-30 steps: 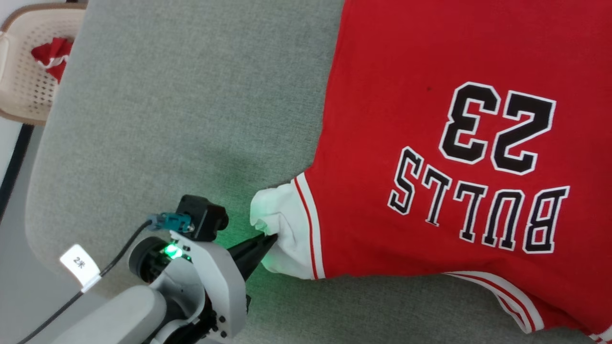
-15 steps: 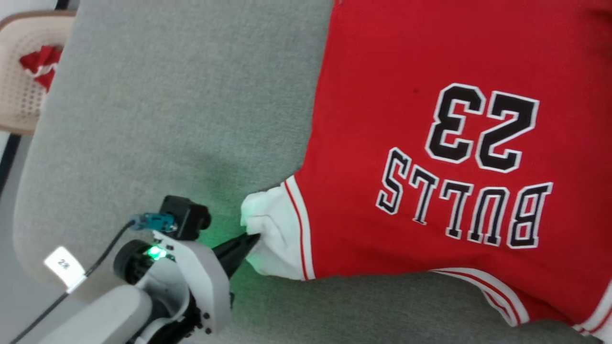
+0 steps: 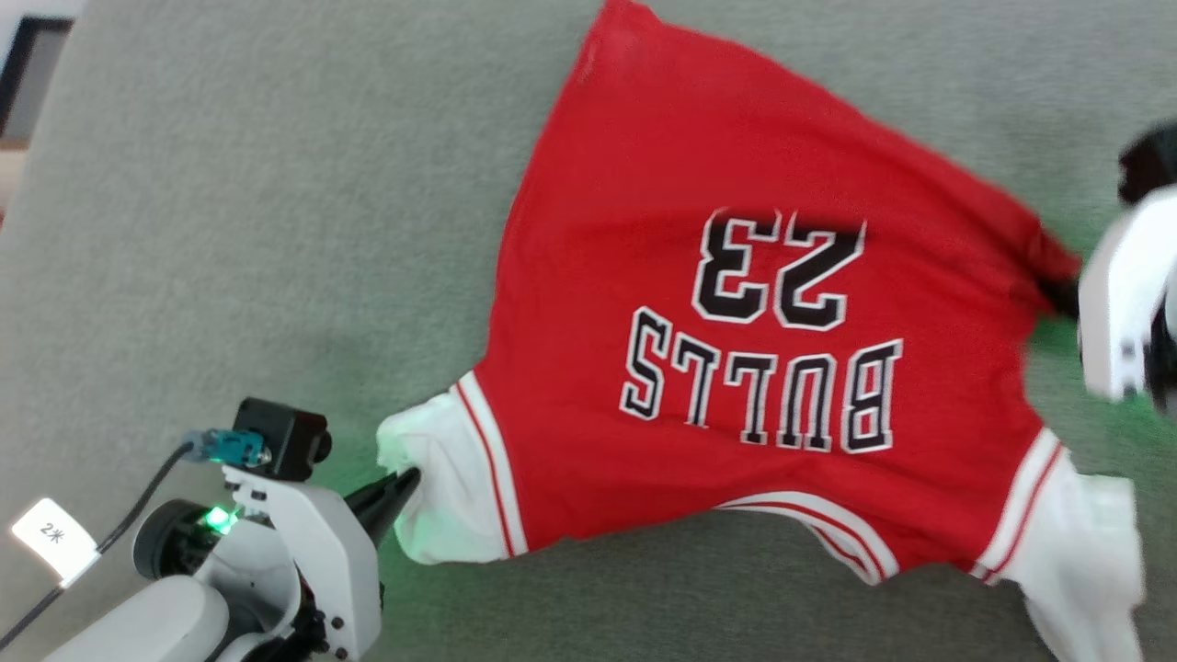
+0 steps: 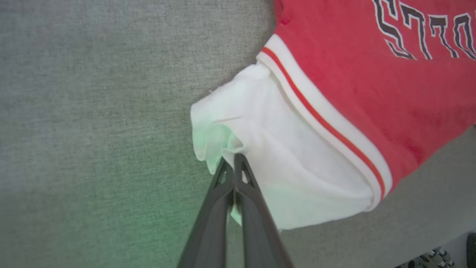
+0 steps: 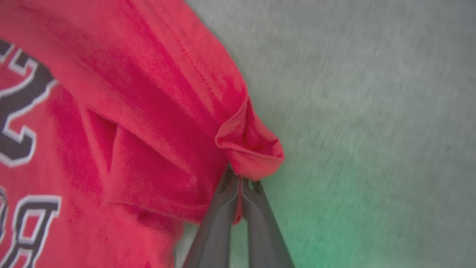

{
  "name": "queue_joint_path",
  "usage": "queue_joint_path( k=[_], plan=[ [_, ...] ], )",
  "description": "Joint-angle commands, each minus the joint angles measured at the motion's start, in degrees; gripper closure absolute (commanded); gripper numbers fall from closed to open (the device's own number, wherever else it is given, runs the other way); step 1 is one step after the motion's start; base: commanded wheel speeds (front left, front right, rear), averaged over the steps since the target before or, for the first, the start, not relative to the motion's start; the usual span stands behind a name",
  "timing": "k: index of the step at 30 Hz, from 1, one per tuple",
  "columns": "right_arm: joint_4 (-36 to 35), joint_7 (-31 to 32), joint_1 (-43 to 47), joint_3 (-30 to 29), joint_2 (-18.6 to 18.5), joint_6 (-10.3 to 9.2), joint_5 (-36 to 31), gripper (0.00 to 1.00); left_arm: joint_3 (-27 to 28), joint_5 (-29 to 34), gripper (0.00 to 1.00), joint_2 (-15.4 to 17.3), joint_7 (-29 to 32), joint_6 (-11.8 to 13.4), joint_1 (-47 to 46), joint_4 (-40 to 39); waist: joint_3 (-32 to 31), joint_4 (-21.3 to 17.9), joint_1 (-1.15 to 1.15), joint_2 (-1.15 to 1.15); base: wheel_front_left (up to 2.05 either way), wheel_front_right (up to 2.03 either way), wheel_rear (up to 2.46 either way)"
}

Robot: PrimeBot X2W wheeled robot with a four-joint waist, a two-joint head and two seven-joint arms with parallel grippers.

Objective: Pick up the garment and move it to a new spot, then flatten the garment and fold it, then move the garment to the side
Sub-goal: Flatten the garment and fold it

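Nearest to me, at the lower left of the head view, the left gripper [image 3: 407,476] has its two long dark fingers [image 4: 215,216] pressed together. They pinch a fold at the outer edge of the near white short sleeve [image 4: 290,167]. This sleeve belongs to the red jersey garment [image 3: 588,303], which lies print side up on the grey fabric-covered bench [image 3: 230,230]. Red-and-white striped trim [image 3: 487,460] borders the sleeve. The black, white-outlined "BULLS" lettering [image 3: 763,391] and the "23" [image 3: 782,267] beyond it read upside down from my side. The second white sleeve [image 3: 1085,542] lies crumpled at the lower right. Farther out on the right, the right gripper [image 3: 1057,296] is blurred in the head view. Its wrist view shows its fingers [image 5: 219,223] closed tight on a bunched corner of red cloth [image 5: 253,152]. The far red corner [image 3: 616,18] rests on the bench.
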Motion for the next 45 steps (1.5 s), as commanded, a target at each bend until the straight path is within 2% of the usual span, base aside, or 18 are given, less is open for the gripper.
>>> queue_joint_path(
  k=[1,6,9,16,18,19,23,31,37,41,45],
  plan=[
    [1.3,2.0,5.1,0.9,-0.5,-0.11,0.1,1.0,0.0,-0.2,1.0,0.0,0.1,0.4,0.5,-0.3,-3.0,-3.2,0.0,0.0,0.0,0.0,0.0],
    [-8.8,5.2,18.8,-3.3,-2.3,-0.11,3.2,1.0,0.0,-0.5,1.0,0.9,0.7,1.1,1.3,-1.5,-4.3,-5.0,0.0,0.0,0.0,0.0,0.0],
    [-12.6,7.2,27.0,-6.8,-1.7,-0.11,3.6,1.0,-0.1,-0.4,1.0,1.2,0.9,1.4,1.3,-1.9,-4.7,-5.5,0.0,0.0,0.0,0.0,0.0],
    [-16.5,6.6,38.7,-13.6,3.6,-0.13,0.0,1.0,-0.3,-0.6,1.0,1.0,1.3,1.2,1.1,-2.2,-5.0,-6.0,0.0,0.0,0.0,0.0,0.0],
    [-16.6,6.0,40.0,-13.7,4.9,-0.13,-1.4,0.39,-0.3,-0.7,1.0,1.0,1.3,1.2,1.1,-2.1,-5.2,-6.2,0.0,0.0,0.0,0.0,0.0],
    [-16.7,5.6,40.4,-13.8,5.4,-0.12,-2.0,0.0,-0.2,-0.8,1.0,1.1,1.2,1.1,1.1,-2.1,-5.2,-6.3,0.0,0.0,0.0,0.0,0.0],
    [-19.0,5.7,39.7,-15.1,6.4,-0.18,-3.0,0.0,-0.1,-0.9,1.0,1.3,1.1,1.0,1.4,-2.2,-5.4,-6.7,0.0,0.0,0.0,0.0,0.0],
    [-31.4,6.6,35.8,-21.1,7.7,-0.1,-3.6,0.0,-0.2,-0.8,1.0,1.1,1.1,0.8,0.9,-2.6,-5.4,-6.2,0.0,0.0,0.0,0.0,0.0],
    [-36.9,4.4,27.9,-20.4,7.8,-0.1,-5.4,0.0,-1.0,0.0,1.0,0.1,1.6,0.3,-0.2,-2.7,-4.8,-4.1,0.0,0.0,0.0,0.0,0.0],
    [-34.1,-2.8,19.4,-15.7,7.2,-0.1,-7.8,0.0,-1.4,0.6,1.0,-1.2,1.5,-0.3,-1.4,-2.6,-3.7,-2.2,0.0,0.0,0.0,0.0,0.0],
    [-25.2,-11.2,9.8,-10.0,7.0,-0.1,-9.1,0.0,-1.7,1.0,1.0,-2.7,1.3,-1.3,-2.9,-1.7,-2.2,0.1,0.0,0.0,0.0,0.0,0.0]
  ],
)
